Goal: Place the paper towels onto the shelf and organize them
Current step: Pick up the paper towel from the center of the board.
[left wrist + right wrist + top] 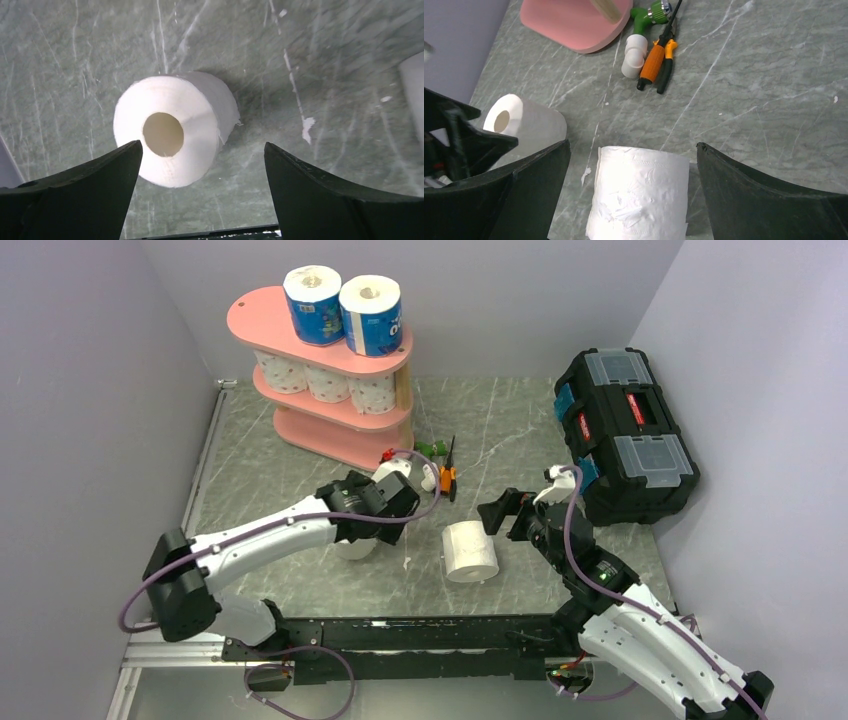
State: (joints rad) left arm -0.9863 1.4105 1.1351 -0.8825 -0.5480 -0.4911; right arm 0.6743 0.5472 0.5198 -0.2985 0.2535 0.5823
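Left gripper [201, 147] and right gripper [632, 145], both wide open and empty, hover over two loose paper towels [470, 552] toward the worktop's [260, 470] near edge. They look light, soft, crushable: grip gently across the curved wall

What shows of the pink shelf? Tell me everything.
The shelf is a pink stand of three elongated oval boards, matte and painted-looking, joined by pale wooden posts. It stands upright at the far left of the table, near the back wall. Two blue-wrapped rolls stand on its top board; three pink-dotted rolls sit on the middle one. A green-and-white tool lies close by its base; whether they touch is unclear.
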